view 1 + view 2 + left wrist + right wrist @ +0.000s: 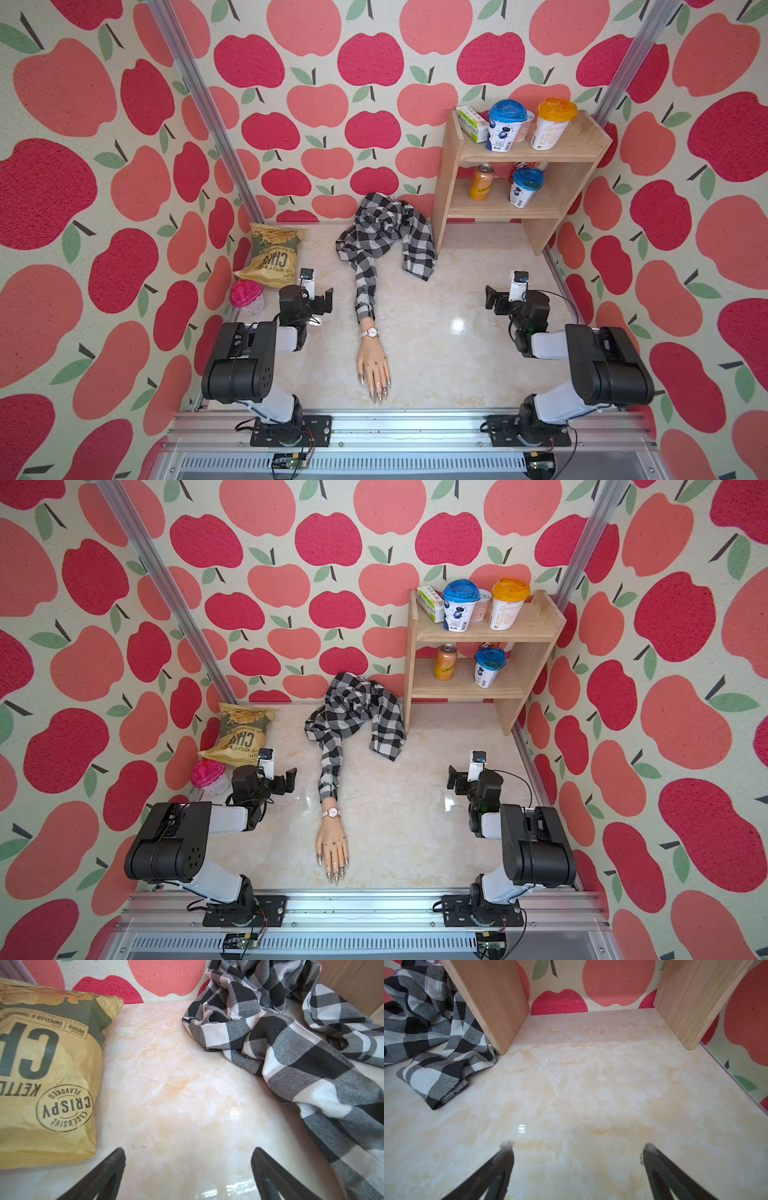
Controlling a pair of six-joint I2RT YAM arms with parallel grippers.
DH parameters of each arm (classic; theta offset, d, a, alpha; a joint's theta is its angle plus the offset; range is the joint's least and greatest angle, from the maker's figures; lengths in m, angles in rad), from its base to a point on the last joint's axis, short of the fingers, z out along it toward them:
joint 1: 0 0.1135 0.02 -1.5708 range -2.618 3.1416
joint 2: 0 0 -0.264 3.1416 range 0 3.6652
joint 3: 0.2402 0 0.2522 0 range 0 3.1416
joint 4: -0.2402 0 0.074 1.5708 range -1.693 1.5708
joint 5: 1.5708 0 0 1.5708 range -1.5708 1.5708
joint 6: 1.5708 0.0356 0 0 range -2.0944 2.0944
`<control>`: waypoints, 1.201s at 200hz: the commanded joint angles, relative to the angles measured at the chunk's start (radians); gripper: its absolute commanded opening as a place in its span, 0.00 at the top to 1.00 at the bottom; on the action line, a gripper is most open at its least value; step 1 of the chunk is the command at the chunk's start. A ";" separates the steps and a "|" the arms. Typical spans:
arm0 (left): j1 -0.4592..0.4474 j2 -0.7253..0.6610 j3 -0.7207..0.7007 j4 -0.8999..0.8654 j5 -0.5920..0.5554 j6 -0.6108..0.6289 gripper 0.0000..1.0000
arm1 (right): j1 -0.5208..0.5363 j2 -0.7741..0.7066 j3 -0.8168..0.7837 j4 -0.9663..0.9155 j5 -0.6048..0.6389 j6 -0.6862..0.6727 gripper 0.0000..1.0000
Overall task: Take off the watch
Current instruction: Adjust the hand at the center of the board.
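On the mannequin hand (373, 365), the watch (370, 332) looks light, its thin strap likely bendy and the best hold, while the left pincer (189, 1150) and right pincer (578, 1144) gape empty.

The walls (370, 58) wear red and coral apples; the shirt (386, 237) is black-and-white check, the worktop (457, 365) cream marble, the watch (371, 332) white.
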 commanded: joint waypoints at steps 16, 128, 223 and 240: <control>0.002 -0.002 0.004 0.009 -0.002 0.006 0.03 | -0.002 0.002 0.009 0.014 -0.006 -0.016 0.00; 0.003 -0.004 0.012 -0.005 -0.013 0.002 0.03 | -0.007 0.003 0.010 0.012 -0.014 -0.013 0.00; -0.097 -0.103 0.476 -0.785 -0.273 -0.076 0.03 | -0.038 -0.295 0.415 -0.780 -0.069 0.186 0.00; -0.129 -0.073 0.623 -1.012 -0.293 -0.137 0.03 | -0.032 -0.283 0.515 -0.931 -0.193 0.262 0.00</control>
